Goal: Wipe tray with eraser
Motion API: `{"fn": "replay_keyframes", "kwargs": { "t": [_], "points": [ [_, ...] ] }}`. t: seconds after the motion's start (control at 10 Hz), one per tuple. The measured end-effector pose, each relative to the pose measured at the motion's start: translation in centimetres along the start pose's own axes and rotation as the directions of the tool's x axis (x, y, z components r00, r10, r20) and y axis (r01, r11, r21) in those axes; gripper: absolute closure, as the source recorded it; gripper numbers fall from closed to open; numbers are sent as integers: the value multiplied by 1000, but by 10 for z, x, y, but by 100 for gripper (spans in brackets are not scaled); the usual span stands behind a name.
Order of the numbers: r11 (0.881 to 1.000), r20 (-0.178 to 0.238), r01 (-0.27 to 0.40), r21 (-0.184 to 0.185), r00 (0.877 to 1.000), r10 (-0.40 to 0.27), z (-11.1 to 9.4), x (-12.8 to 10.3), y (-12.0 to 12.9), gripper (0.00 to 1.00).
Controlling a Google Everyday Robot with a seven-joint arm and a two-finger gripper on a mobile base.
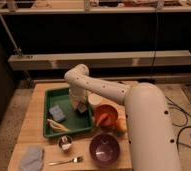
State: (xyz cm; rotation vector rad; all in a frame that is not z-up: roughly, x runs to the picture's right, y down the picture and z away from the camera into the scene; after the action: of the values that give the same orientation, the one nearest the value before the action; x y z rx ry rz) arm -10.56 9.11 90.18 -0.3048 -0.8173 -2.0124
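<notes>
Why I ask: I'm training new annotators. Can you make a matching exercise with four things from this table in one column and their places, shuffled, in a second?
Things
1. pincer
2. purple bowl
3. fork
4. grey cloth

Places
A. the table's near left corner in the picture
B. down inside the green tray, toward its right side
C. at the near edge, just right of the cloth
D. just nearer than the orange bowl

Pairs: 1-B, 2-D, 3-C, 4-A
</notes>
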Motion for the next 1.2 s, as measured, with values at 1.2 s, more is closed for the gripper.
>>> {"fn": "replay_keyframes", "kwargs": {
  "t": [1.2],
  "points": [
    [988, 42, 136, 78, 989, -140, 12, 18, -73, 100]
  ]
}}
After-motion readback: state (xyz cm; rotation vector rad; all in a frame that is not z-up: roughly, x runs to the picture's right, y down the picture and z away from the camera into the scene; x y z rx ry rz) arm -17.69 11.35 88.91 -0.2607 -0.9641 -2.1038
